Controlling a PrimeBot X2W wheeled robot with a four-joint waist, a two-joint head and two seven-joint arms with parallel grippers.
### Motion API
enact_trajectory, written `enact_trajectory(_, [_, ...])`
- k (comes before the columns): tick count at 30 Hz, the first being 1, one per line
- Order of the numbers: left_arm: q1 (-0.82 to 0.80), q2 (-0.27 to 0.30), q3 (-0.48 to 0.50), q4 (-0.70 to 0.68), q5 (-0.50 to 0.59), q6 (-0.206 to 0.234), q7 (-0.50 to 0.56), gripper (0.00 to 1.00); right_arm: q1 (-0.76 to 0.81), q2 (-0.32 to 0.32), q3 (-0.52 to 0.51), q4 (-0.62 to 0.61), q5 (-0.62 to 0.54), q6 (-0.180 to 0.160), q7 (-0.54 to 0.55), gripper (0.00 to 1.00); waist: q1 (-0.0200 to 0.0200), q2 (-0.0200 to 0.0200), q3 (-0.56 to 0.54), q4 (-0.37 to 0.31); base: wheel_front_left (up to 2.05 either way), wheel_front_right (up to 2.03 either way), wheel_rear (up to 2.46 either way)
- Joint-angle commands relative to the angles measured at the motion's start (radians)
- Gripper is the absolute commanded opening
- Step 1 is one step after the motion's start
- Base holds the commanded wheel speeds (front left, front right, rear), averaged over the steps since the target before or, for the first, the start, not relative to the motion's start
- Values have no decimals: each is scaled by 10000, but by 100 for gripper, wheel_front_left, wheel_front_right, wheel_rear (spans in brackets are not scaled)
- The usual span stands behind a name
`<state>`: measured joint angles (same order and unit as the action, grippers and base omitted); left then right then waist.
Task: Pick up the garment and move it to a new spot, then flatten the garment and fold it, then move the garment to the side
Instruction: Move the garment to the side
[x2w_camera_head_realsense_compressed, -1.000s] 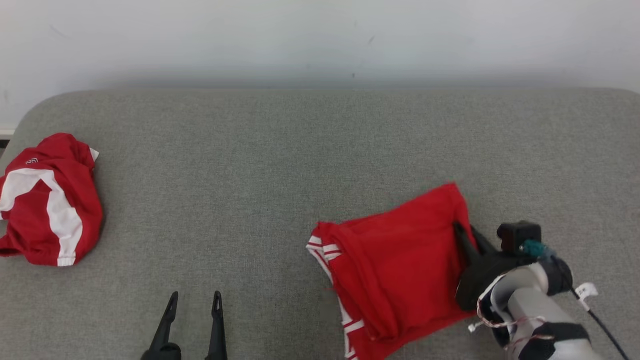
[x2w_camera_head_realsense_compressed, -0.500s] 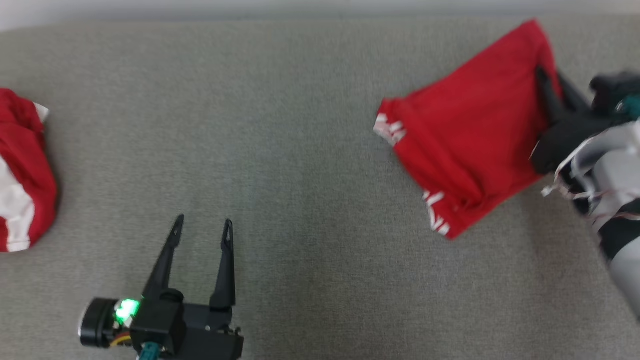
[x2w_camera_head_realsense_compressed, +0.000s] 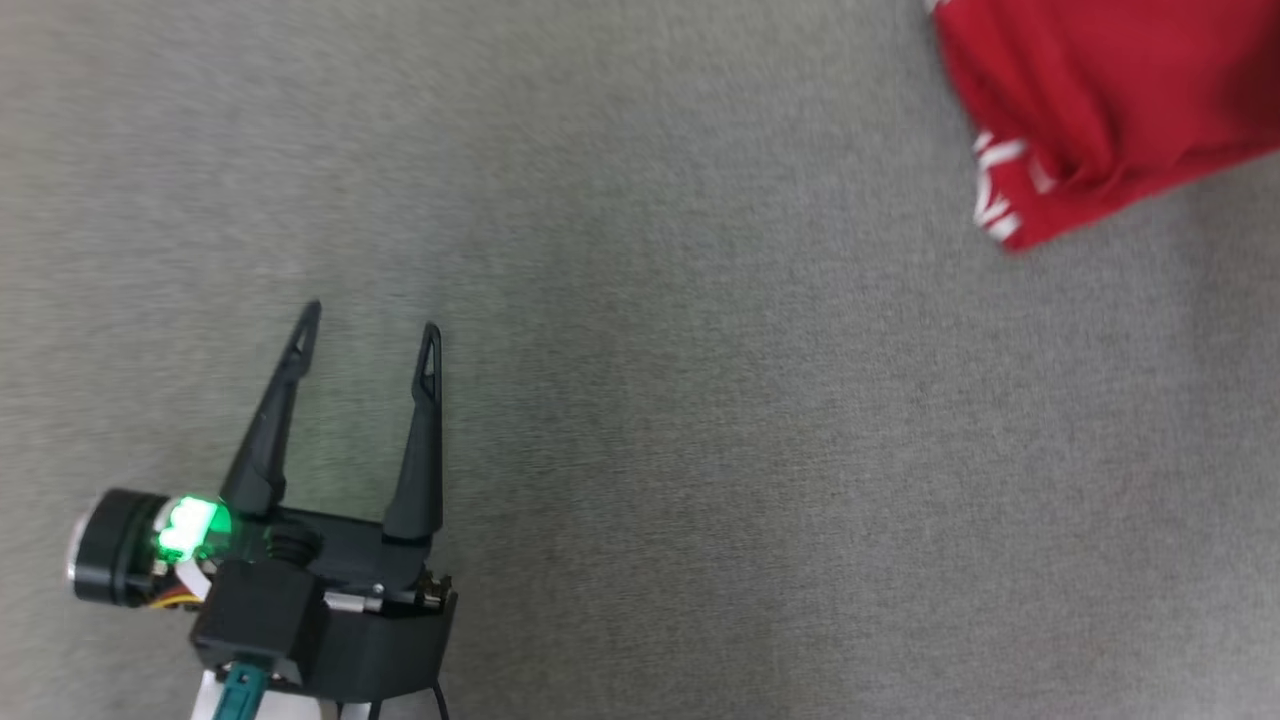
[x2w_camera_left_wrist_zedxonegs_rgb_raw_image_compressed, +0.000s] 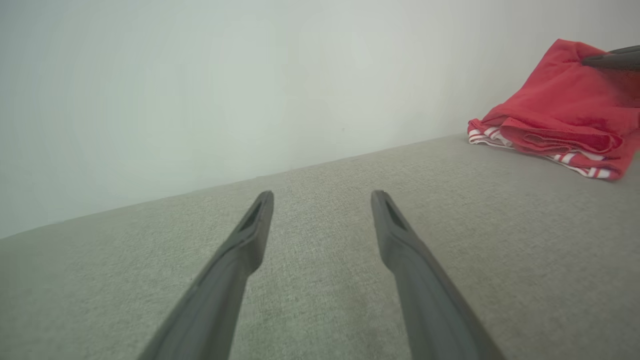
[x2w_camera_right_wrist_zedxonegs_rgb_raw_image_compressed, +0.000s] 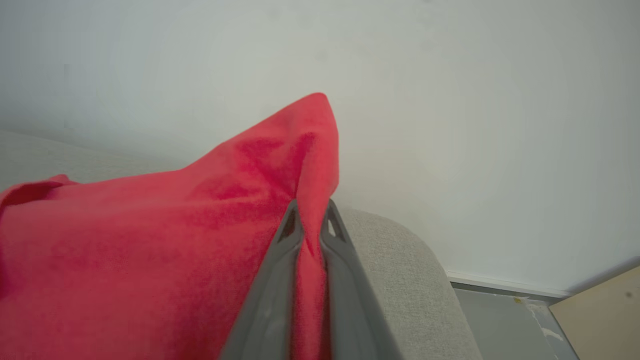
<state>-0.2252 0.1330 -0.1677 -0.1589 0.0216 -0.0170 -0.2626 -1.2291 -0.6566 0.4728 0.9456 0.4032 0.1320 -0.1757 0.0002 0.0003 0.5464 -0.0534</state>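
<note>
Soft, even light lies on the grey woven-fabric bench (x2w_camera_head_realsense_compressed: 700, 450) with barely a shadow, and a small glowing green lamp (x2w_camera_head_realsense_compressed: 185, 527) beside the black two-fingered left end effector (x2w_camera_head_realsense_compressed: 371, 316) tints the weave between its fingers green. The head view is smeared, worst on the folded red garment with white stripes (x2w_camera_head_realsense_compressed: 1100, 90). In the right wrist view the plain white wall (x2w_camera_right_wrist_zedxonegs_rgb_raw_image_compressed: 475, 125) is bright but dims toward the left corners, and the black right end effector (x2w_camera_right_wrist_zedxonegs_rgb_raw_image_compressed: 311, 210) sits soft and out of focus near the lens.
</note>
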Motion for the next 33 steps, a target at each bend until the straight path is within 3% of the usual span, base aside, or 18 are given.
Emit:
enact_trajectory(1, [-194, 136, -27, -258, 84, 70, -32, 100, -504, -242, 43, -6, -118, -28, 57, 0, -2, -3, 965, -698, 0, 0, 0])
enact_trajectory(14, [-497, 520, -232, -1339, 159, 372, -32, 100, -1980, -1507, 372, 359, -582, -28, 316, 0, -2, -3, 1738, -746, 0, 0, 0])
enact_trajectory(24, [-507, 784, -288, -1580, 66, 640, -30, 100, -2263, -1608, 270, 885, -928, -28, 530, 0, -2, -3, 1842, -701, 0, 0, 0])
enact_trajectory(25, [-487, 800, -307, -1589, 71, 675, -30, 100, -2274, -1595, 225, 907, -1003, -28, 479, 23, -2, -3, 1840, -699, 0, 0, 0])
enact_trajectory(26, [-478, 816, -316, -1587, 64, 696, -30, 100, -2282, -1576, 186, 943, -1071, -28, 440, 77, -2, -3, 1833, -698, 0, 0, 0])
enact_trajectory(27, [-471, 831, -320, -1586, 60, 720, -30, 100, -2285, -1545, 122, 1013, -1133, -28, 460, 100, -2, -3, 1819, -700, 0, 0, 0])
enact_trajectory(33, [-364, 845, -394, -1434, -58, 870, -32, 100, -2296, -1365, -258, 1073, -1722, -29, 191, 100, -2, -3, 1501, -736, 0, 0, 0])
